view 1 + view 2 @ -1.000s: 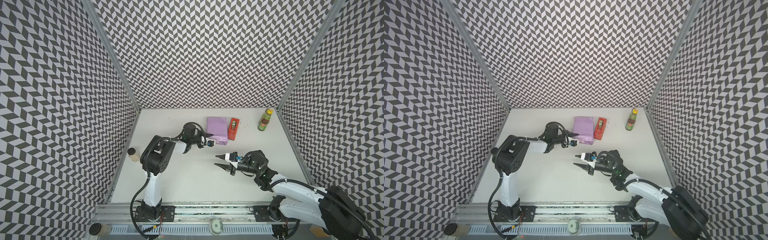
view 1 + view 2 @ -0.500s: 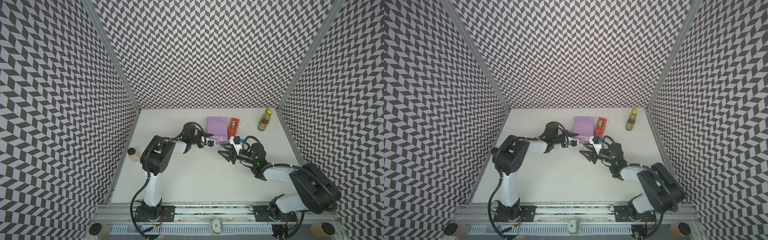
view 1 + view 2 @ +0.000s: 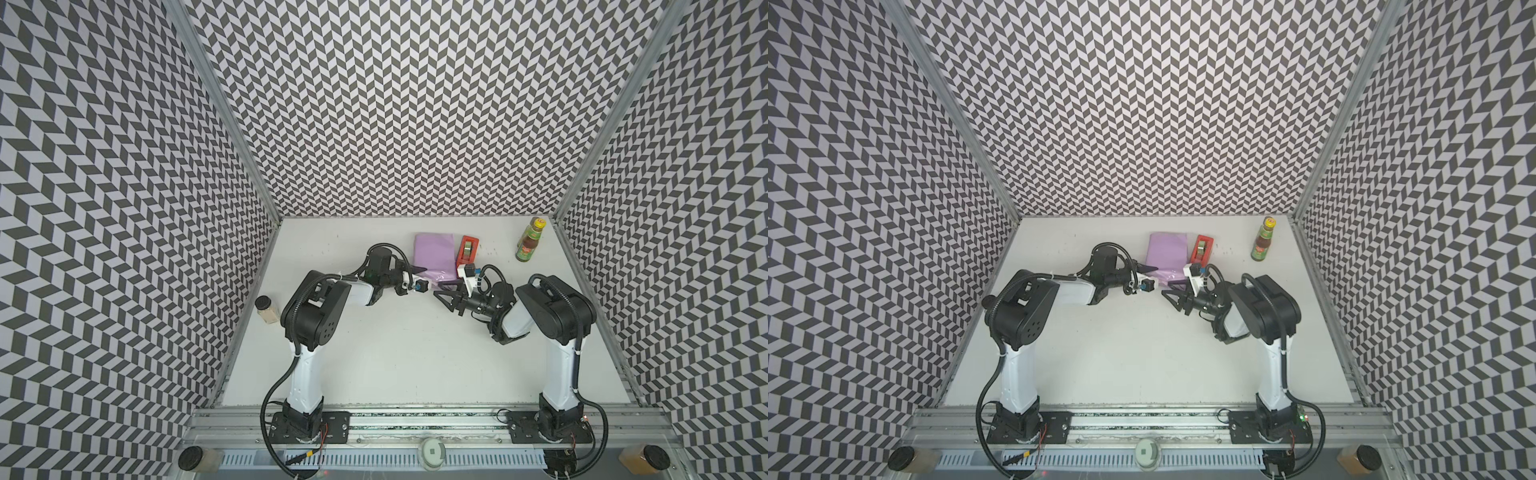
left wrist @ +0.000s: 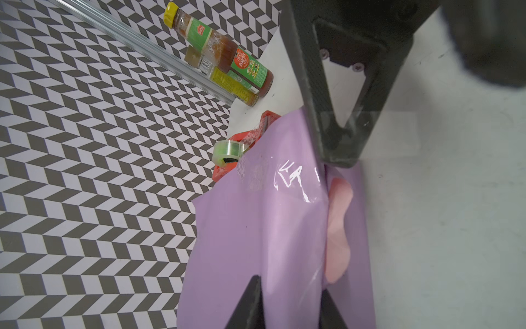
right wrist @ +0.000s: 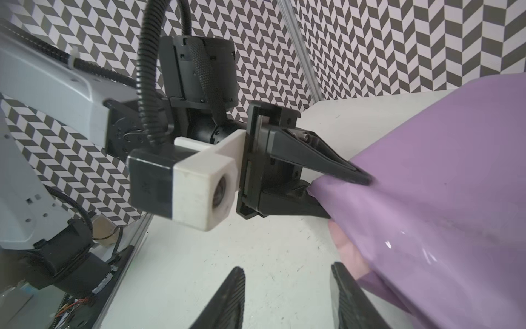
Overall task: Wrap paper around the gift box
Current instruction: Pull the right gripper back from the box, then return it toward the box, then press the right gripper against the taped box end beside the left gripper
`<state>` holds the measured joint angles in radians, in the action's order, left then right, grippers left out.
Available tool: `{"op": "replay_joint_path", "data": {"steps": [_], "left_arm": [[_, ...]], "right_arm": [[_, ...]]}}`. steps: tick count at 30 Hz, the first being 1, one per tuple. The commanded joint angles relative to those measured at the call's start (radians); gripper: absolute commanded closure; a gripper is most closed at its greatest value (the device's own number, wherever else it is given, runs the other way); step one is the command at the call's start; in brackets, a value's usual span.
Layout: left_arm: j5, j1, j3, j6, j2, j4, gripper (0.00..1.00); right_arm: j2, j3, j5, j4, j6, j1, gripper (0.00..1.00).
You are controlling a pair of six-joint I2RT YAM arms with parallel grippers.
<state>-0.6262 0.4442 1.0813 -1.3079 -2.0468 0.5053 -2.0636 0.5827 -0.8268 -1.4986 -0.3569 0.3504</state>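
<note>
The lilac paper (image 3: 434,251) (image 3: 1167,251) lies folded into a bundle at the back of the table; the gift box is hidden, and I cannot tell whether it is inside. My left gripper (image 3: 422,272) (image 3: 1152,272) (image 4: 290,284) is shut on a fold at the bundle's near left corner. The right wrist view shows the left gripper's fingers (image 5: 355,176) pinching the paper (image 5: 441,185). A bit of the pale pink underside (image 4: 337,228) (image 5: 347,250) shows. My right gripper (image 3: 440,289) (image 3: 1167,289) (image 5: 287,269) is open, with bare table between its fingers, one finger beside the paper's near edge.
A red tape dispenser (image 3: 467,249) (image 3: 1202,248) (image 4: 242,142) stands against the paper's right side. A sauce bottle (image 3: 528,245) (image 3: 1262,241) (image 4: 222,48) stands at the back right corner. A small jar (image 3: 267,309) sits by the left wall. Patterned walls close three sides.
My right arm has swung from the middle front up to the paper's near edge, and its jaws have opened a little wider. The left gripper and the paper have not moved.
</note>
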Motion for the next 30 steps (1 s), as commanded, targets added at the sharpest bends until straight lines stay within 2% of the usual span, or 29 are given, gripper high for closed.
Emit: {"op": "replay_joint_path", "data": {"steps": [1,11,19,26,30], "left_arm": [[0.062,-0.010,-0.016,0.004,-0.065,-0.154,0.71],[0.063,-0.009,-0.017,0.000,-0.066,-0.154,0.71],[0.063,-0.010,-0.015,0.002,-0.067,-0.156,0.71],[0.063,-0.010,-0.014,0.001,-0.067,-0.157,0.71],[0.063,-0.010,-0.012,0.000,-0.067,-0.157,0.71]], "right_arm": [[0.013,0.007,0.011,-0.229,0.045,0.014,0.51],[-0.019,0.089,0.023,-0.068,0.081,0.037,0.51],[-0.015,0.166,0.106,0.125,0.082,0.042,0.52],[-0.036,0.176,0.118,0.099,0.025,0.033,0.52],[-0.029,0.210,0.152,0.207,0.038,0.033,0.52]]}}
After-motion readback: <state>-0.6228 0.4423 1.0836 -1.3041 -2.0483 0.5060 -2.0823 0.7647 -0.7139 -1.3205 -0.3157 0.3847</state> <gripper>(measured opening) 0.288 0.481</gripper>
